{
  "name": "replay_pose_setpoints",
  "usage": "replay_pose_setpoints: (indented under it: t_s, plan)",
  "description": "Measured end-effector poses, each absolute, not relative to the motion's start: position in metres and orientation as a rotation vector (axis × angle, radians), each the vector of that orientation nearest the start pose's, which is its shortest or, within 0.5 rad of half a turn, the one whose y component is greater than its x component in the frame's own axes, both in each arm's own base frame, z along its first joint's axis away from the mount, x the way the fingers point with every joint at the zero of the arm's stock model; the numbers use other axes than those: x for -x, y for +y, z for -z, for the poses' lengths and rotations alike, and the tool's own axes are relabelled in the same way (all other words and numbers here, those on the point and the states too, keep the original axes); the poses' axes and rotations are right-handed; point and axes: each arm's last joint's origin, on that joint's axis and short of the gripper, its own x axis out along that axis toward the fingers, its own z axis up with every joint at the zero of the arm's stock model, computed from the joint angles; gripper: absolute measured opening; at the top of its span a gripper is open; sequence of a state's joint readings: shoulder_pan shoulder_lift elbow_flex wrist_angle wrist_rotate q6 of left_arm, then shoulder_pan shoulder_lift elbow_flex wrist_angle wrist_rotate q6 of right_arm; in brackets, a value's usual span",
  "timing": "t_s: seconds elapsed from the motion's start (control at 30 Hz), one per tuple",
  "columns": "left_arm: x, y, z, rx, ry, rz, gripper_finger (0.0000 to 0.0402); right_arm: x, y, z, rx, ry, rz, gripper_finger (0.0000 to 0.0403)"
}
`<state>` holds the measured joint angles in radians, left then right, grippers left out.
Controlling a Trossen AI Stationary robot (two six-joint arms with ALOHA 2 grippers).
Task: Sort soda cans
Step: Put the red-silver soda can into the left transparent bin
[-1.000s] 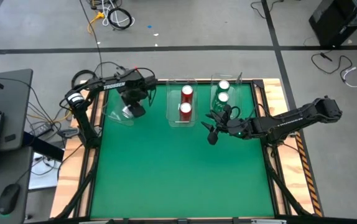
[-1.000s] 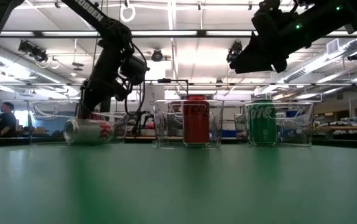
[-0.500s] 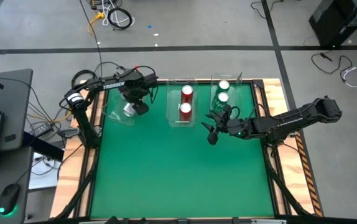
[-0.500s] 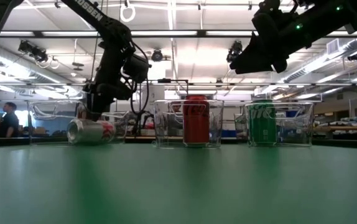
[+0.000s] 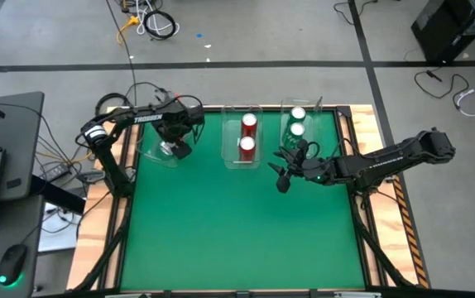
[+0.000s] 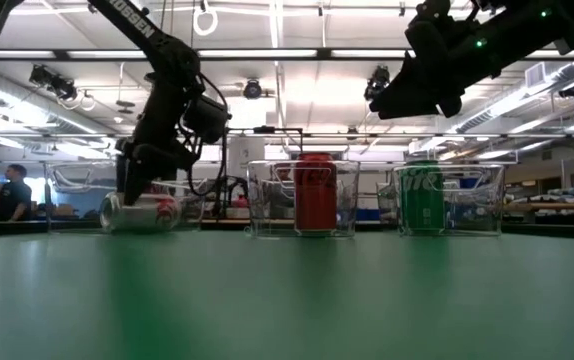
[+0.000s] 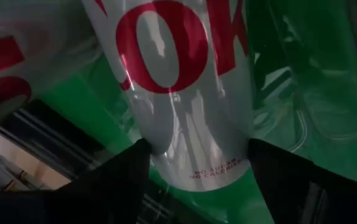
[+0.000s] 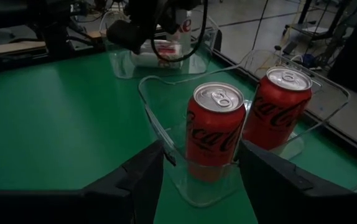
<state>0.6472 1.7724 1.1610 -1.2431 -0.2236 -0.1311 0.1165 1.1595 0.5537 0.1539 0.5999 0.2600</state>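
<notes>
left end effector [image 5: 174, 150] | over toppled silver can [image 6: 139, 212] | fingers straddling

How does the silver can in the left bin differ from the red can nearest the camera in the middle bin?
The silver can lies on its side in the left bin; the front red can stands upright in the middle bin. The silver can has grey sides with red lettering, the red can red sides with black lettering. The left gripper hangs just above the silver can; no gripper is at the red can. Both are soda cans in clear bins.
</notes>
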Motion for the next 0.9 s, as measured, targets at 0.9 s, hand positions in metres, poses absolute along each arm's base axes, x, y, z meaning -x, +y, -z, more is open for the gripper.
replay_pose_setpoints:
  t_s: [0.9]
  plan:
    - [-0.215, 0.194, -0.176, 0.452, 1.767, -0.634, 0.0292, -0.233, 0.012, -0.215, -0.103, 0.368, 0.49, 0.0224]
